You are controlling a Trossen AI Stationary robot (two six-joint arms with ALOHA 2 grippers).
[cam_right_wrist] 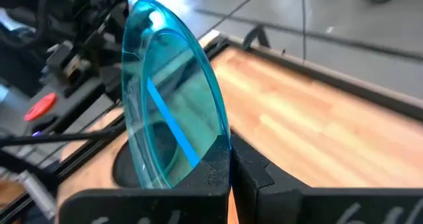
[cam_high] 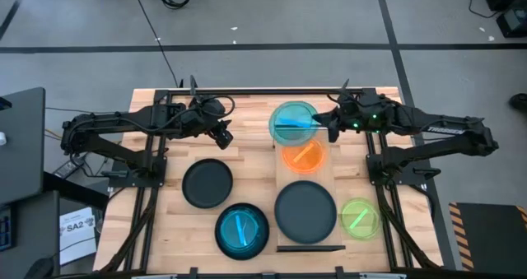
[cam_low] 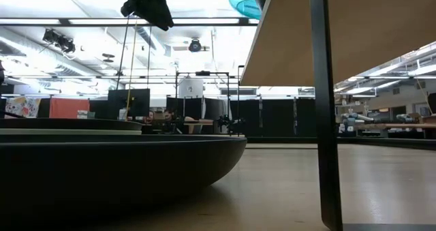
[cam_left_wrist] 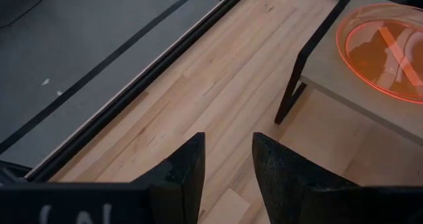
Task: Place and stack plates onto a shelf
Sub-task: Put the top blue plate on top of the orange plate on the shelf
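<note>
Plates are being gathered onto the shelf (cam_high: pixel 329 174), a narrow raised plank toward the counter's right side; a teal-blue plate (cam_high: pixel 292 121) is clamped by its rim in the right pincer (cam_high: pixel 323 123), whose fingers are pressed together on it, and it is held above the shelf's far end, presumably so it can be lowered there; an orange plate (cam_high: pixel 303 156) and a black plate (cam_high: pixel 305 211) already rest on the shelf; the left pincer (cam_high: pixel 224 137), fingers apart and empty, hangs over the counter's far left part, seemingly kept out of the way; a lime-green plate (cam_high: pixel 359 217) lies at the near right edge.
</note>
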